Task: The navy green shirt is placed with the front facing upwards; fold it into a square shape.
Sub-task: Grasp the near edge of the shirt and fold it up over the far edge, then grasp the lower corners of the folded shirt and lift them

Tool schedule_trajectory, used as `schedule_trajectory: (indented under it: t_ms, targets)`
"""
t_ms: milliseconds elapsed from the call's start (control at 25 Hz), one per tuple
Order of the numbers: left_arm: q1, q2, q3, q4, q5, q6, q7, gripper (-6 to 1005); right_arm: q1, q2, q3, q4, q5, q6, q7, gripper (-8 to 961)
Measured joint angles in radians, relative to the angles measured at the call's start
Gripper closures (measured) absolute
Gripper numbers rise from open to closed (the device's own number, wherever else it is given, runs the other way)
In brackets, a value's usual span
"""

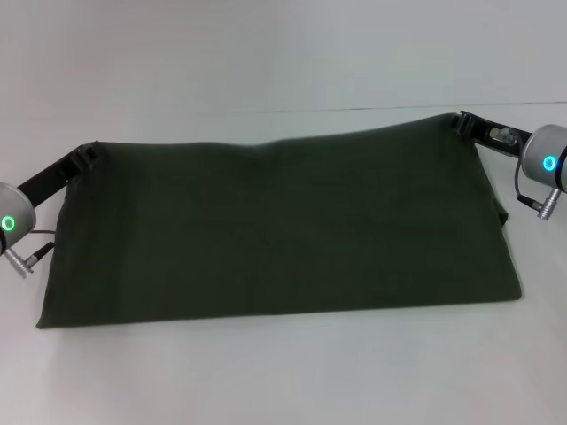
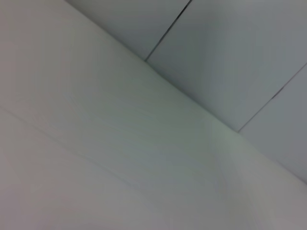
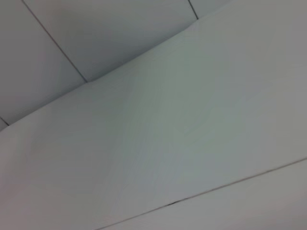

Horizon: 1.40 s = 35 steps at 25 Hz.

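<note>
White flat counter (image 1: 283,381); dark olive-green cotton shirt (image 1: 283,230) lies mid-counter, folded into a wide band. Left tool (image 1: 89,154) pinches its far-left corner, right tool (image 1: 462,120) pinches its far-right corner, both lifted.

Dark olive-green cloth shirt (image 1: 283,230): matt, soft-looking, lightly creased across the upper fold. White table top (image 1: 283,381): smooth, faintly sheened (pale reflection toward the far edge). Black left gripper (image 1: 86,156) and black right gripper (image 1: 462,120): matt, plastic-looking. Silver-grey wrist housings: smooth, satin metal finish.
</note>
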Motion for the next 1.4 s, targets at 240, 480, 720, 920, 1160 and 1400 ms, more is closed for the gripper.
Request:
schedule_trajectory:
  t_ms: [240,480,720,920,1160,1400]
  targets:
    - [0.014,0.0,-0.002,-0.048,-0.135,-0.003,0.116,822,-0.008,0.0,-0.001,0.003,0.023,-0.006,-0.021,858]
    - [0.027,0.0,-0.007,-0.052,-0.179,-0.018,0.133,595,-0.024,-0.002,0.002,0.012,0.089,-0.009,-0.057,621]
    - [0.055,0.007,0.002,-0.051,-0.184,0.023,0.106,365,-0.074,-0.007,0.006,-0.012,0.225,-0.03,-0.06,207]
    - [0.092,0.01,0.003,-0.03,-0.182,0.157,0.1,280,-0.145,-0.014,0.01,-0.039,0.398,-0.172,-0.132,157]
    - [0.166,0.044,0.104,0.081,-0.105,0.411,-0.129,282,-0.214,-0.076,-0.033,-0.05,0.391,-0.425,-0.049,147]
    - [0.19,0.094,0.173,0.263,0.221,0.579,-0.436,286,-0.241,-0.164,-0.143,-0.058,0.174,-0.58,0.17,146]
